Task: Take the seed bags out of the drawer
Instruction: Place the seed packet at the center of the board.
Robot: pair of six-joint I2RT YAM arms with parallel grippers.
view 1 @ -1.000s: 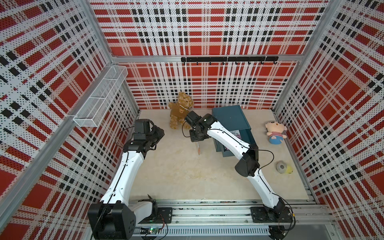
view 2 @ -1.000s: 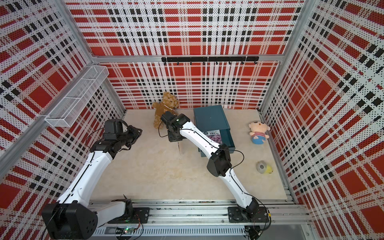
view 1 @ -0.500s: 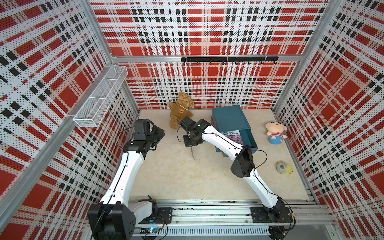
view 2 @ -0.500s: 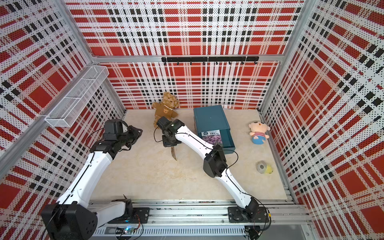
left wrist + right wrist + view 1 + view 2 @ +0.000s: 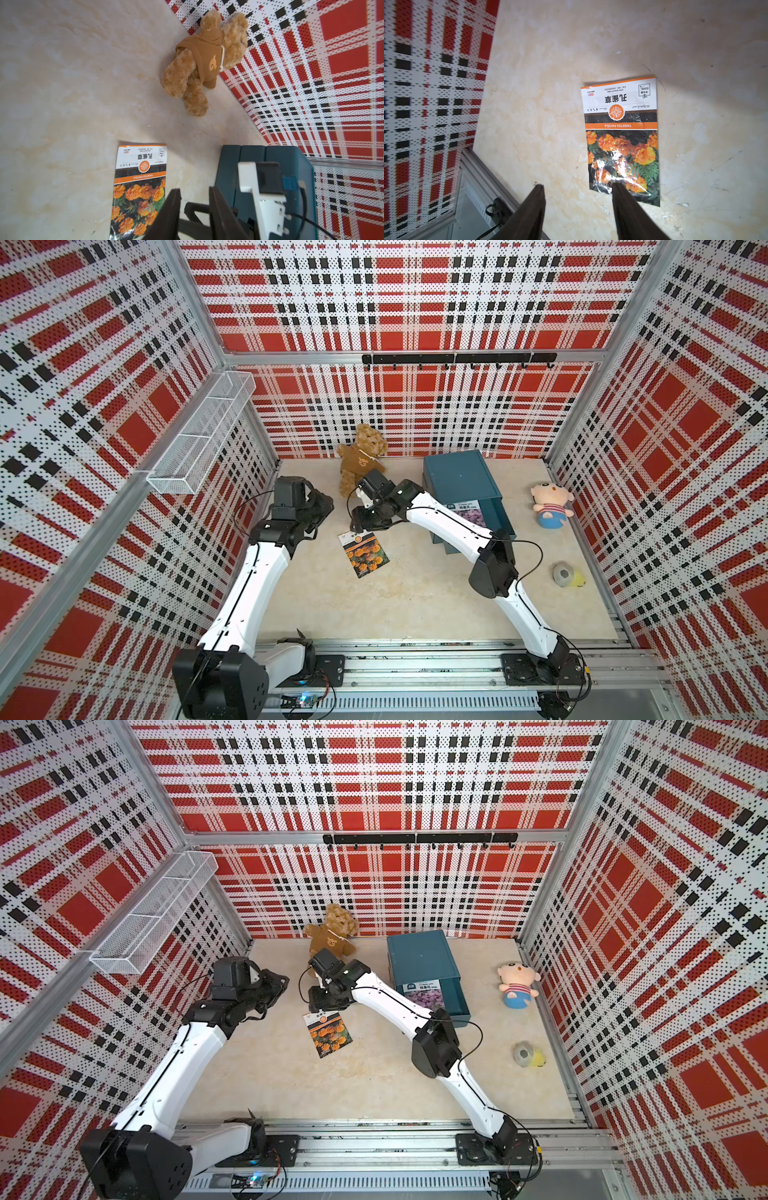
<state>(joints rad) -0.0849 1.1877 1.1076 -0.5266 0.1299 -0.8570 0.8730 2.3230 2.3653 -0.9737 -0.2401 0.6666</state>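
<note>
Item 1, right pincer (image 5: 576, 185): jaws spread wide with nothing between them, hanging well above the table (image 5: 395, 605). Item 2, orange-flower seed bag (image 5: 620, 135): flat glossy packet with a white-and-orange label above a marigold photo. It lies face up on the table below and ahead of the right pincer's tips. One finger (image 5: 629, 207) overlaps its near corner in the right wrist view, without touching it. Item 3, left pincer (image 5: 193, 189): jaws a narrow way apart, holding nothing, raised off the table and aimed across at the right pincer, with the orange-flower seed bag below and just ahead of it. Item 4, purple-flower seed bag (image 5: 467, 512): lying in the pulled-out drawer (image 5: 498, 520), behind the right pincer alongside that arm's forearm, which hides part of it; well apart from the left pincer. Item 5, teal cabinet (image 5: 461, 479): houses the drawer and stands on the far side of the right pincer from the left pincer. Item 6, teddy bear (image 5: 360, 460): brown, in a tan sweater, at the back wall just beyond the right pincer. Item 7, plush doll (image 5: 552, 506) in a striped top, and a small grey-and-yellow object (image 5: 567, 575): both past the cabinet, well apart from either pincer. Item 8, wire basket (image 5: 199, 435): mounted on the side wall above the left pincer.
</note>
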